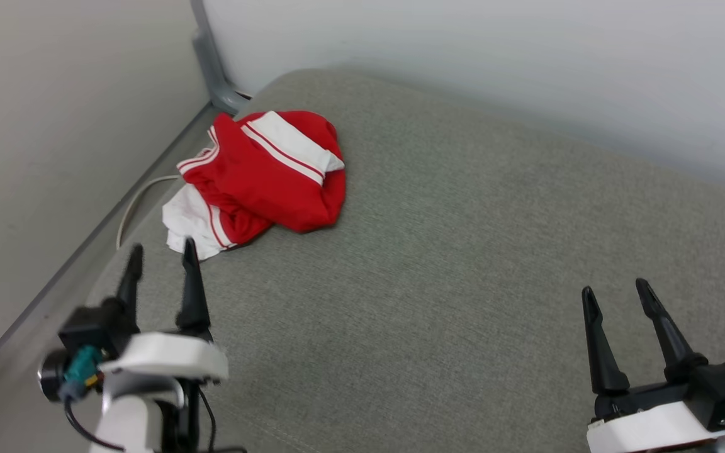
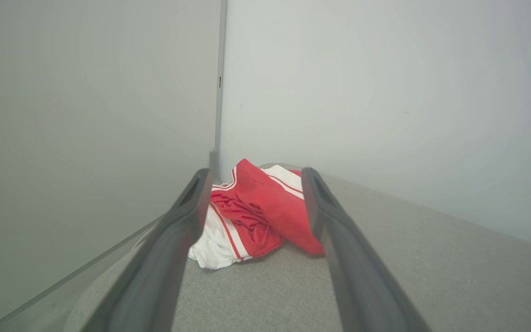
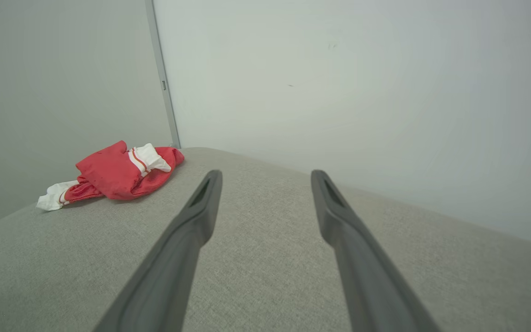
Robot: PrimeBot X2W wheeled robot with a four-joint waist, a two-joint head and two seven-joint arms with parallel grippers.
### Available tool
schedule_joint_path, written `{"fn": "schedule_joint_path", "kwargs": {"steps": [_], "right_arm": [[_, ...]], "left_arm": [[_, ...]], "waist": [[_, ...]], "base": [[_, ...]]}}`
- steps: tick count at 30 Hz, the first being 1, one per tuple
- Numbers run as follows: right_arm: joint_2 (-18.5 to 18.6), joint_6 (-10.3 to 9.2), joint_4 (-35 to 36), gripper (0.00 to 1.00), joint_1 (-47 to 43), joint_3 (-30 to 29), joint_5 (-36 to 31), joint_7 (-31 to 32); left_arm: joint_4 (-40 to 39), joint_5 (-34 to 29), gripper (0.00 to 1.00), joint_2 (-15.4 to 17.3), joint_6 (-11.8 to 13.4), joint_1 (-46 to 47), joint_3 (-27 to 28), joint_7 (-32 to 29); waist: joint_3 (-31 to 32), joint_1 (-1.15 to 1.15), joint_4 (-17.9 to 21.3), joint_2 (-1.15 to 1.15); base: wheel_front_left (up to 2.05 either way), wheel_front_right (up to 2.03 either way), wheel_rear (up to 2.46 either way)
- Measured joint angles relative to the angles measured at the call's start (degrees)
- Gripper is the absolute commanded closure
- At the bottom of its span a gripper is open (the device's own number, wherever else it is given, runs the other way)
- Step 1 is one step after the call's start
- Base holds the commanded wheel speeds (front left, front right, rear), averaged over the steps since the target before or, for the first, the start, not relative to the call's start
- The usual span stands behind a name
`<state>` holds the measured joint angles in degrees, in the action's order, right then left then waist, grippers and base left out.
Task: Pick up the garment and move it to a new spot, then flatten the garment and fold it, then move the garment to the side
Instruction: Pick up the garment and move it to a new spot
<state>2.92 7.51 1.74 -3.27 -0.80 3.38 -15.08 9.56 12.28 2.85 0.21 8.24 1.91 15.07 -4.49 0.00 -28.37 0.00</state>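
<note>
Garment: the garment is a crumpled red heap with a white sleeve spilling out toward the robot. No numerals show on any face I can see.
Where it lies: in the far left corner of the grey padded surface, close to where the two walls meet. A white cord runs down the gap just beside it.
Left hand: the left hand has its fingers spread wide with nothing between them. It points at the heap from just short of the white sleeve. In the left wrist view the garment sits framed between the two fingers, and I can't see any contact.
Right hand: the right hand is also spread and empty. It hangs over bare padding, well apart from the garment.
Step in hand: the first one, I'd say. This is the reach for the pick-up, and nothing is lifted, flattened or folded yet.
Next move: the left hand needs to go forward and down onto the heap and close on a good bunch of cloth. The red body looks a better hold than the loose sleeve. After that it needs a lift clear toward the open middle.
Watch for: a pinch on the sleeve alone would likely let the rest trail. The cord and the wall leave little room on that side.
</note>
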Motion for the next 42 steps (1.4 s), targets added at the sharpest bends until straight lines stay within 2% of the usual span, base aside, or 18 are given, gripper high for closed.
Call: {"fn": "schedule_joint_path", "kwargs": {"steps": [6,12,17,23,26,33,37,42], "right_arm": [[0.00,0.00,1.76,0.00,2.37,0.05,-2.64,0.00],[-0.01,0.00,3.99,0.00,4.74,0.19,-4.68,0.00],[-0.01,0.00,5.75,0.00,6.41,-0.04,-5.98,0.00],[-0.01,0.00,7.59,0.00,8.15,-0.14,-6.64,0.00],[-0.01,0.00,8.13,0.00,8.53,0.04,-6.94,0.00],[-0.01,0.00,9.40,0.00,9.94,-0.38,-7.13,0.00],[-0.01,0.00,9.65,0.00,10.34,-0.47,-7.49,0.00],[-0.01,0.00,9.87,0.00,11.44,-0.55,-7.51,0.00]], "left_arm": [[2.77,-0.51,0.00,0.78,-3.77,10.40,5.17,0.01],[5.25,-0.45,0.00,3.69,-5.79,21.15,9.28,0.01],[9.11,-0.37,0.00,7.04,-6.82,28.63,9.45,0.01],[17.39,1.78,0.00,12.63,-7.51,36.03,5.82,-2.53],[20.42,5.12,0.00,15.28,-7.55,38.59,1.55,-7.06],[23.66,16.68,0.00,22.81,-7.61,40.86,-11.43,-25.84],[24.63,22.60,0.00,25.48,-7.61,42.13,-16.22,-35.94],[26.10,25.69,0.00,27.55,-7.61,43.46,-21.69,-45.46]], "waist": [[-3.77,0.00,2.62,0.00],[-8.36,0.00,5.74,0.00],[-12.09,0.01,7.85,0.00],[-15.74,0.01,9.91,0.00],[-17.05,0.01,10.86,0.00],[-19.36,0.01,12.86,0.00],[-20.75,0.01,13.50,0.00],[-22.60,0.01,14.65,0.00]], "base": [[0.00,0.00,0.00],[0.00,0.00,0.00],[0.00,0.00,0.00],[0.00,0.00,0.00],[0.00,0.00,0.00],[0.00,0.00,0.00],[0.00,0.00,0.00],[0.00,0.00,0.00]]}}
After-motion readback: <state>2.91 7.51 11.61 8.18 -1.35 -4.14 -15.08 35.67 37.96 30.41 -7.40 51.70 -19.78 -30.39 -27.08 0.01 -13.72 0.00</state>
